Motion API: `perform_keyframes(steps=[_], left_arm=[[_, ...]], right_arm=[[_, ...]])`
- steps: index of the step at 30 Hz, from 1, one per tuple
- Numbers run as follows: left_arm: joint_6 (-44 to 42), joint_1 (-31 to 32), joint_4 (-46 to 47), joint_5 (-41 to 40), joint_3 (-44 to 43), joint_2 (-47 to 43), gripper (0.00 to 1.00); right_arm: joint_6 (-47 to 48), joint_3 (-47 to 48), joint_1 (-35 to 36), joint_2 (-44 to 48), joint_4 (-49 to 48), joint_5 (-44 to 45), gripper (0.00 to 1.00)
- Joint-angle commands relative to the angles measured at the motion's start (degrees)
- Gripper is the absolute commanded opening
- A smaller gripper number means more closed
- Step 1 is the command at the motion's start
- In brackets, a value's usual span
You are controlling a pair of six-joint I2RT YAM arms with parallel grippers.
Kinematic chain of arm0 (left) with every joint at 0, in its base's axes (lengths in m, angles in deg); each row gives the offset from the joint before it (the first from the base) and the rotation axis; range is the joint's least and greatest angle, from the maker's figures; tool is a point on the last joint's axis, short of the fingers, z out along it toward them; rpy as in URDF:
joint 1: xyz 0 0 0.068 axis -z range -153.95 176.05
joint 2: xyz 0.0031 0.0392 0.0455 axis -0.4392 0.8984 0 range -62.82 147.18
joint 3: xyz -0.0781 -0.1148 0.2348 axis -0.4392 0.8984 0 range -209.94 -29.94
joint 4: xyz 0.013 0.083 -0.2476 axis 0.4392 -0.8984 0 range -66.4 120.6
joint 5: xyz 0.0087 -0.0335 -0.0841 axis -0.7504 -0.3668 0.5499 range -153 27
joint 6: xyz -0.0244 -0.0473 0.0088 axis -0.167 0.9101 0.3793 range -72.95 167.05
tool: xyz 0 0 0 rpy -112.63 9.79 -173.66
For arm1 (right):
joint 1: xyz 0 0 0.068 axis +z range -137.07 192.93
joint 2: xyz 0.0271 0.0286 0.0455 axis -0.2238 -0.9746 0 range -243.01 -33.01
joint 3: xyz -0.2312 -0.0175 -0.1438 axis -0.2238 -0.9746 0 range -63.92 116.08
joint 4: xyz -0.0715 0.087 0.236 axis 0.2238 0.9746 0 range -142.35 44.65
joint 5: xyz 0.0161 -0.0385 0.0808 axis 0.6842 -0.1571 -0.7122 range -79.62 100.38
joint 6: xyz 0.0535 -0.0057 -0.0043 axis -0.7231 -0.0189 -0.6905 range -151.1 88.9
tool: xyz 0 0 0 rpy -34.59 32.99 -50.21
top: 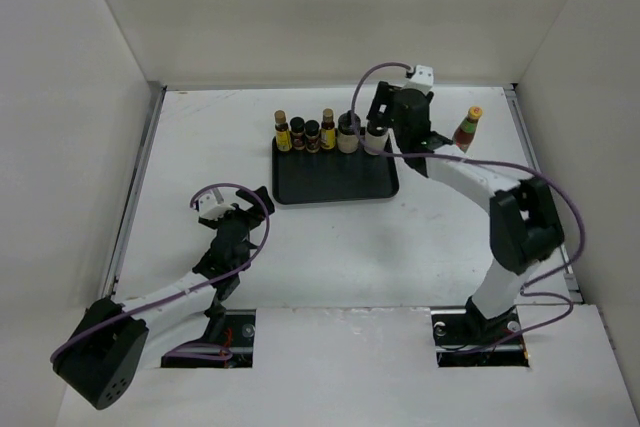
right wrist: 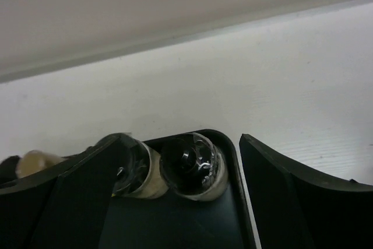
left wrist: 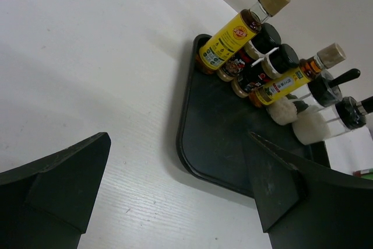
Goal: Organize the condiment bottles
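Note:
A black tray (top: 335, 179) holds a row of bottles along its back edge: two tall dark-brown ones with yellow labels (top: 283, 133) (top: 328, 130), two shorter dark ones (top: 305, 135) between them, and two squat whitish ones (top: 348, 135) (top: 375, 138). The red bottle (top: 467, 129) stands on the table right of the tray. My right gripper (top: 383, 127) is open above the right whitish bottle (right wrist: 192, 167), its fingers apart on either side. My left gripper (top: 255, 199) is open and empty above the table, left of the tray (left wrist: 215, 138).
White walls close in the table at the back and sides. The tray's front half (top: 335, 187) holds nothing. The row of bottles (left wrist: 256, 68) shows in the left wrist view, beyond the tray's near corner.

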Motion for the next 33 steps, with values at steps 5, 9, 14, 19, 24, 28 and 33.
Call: perform_keyframes(steps=[5, 9, 14, 19, 24, 28, 33], left_arm=[[0.4, -0.3, 2.2, 0.9, -0.3, -1.1, 1.0], [0.4, -0.4, 2.6, 1.1, -0.5, 0.4, 1.0], [0.5, -0.3, 2.6, 1.5, -0.7, 0.4, 1.0], [0.5, -0.8, 2.3, 1.9, -0.4, -0.6, 1.0], [0.5, -0.9, 2.7, 2.0, -0.6, 0.7, 1.0], [0.5, -0.8, 2.7, 2.0, -0.6, 0.5, 1.0], [0.5, -1.0, 2.7, 2.2, -0.5, 0.1, 1.0]], right_arm=[[2.1, -9.5, -9.1, 21.2, 0.0, 5.8, 0.89], [4.9, -8.9, -16.5, 21.5, 7.0, 7.6, 0.92], [5.3, -7.5, -20.2, 16.3, 8.3, 5.6, 0.94], [5.3, -5.2, -22.2, 11.4, 8.7, 3.8, 0.92], [5.4, -2.8, -23.9, 7.9, 7.8, 1.7, 0.8], [7.6, -1.6, -23.8, 6.2, 5.8, 2.2, 0.64], [8.7, -0.9, -23.8, 4.5, 5.1, 2.3, 0.46]])
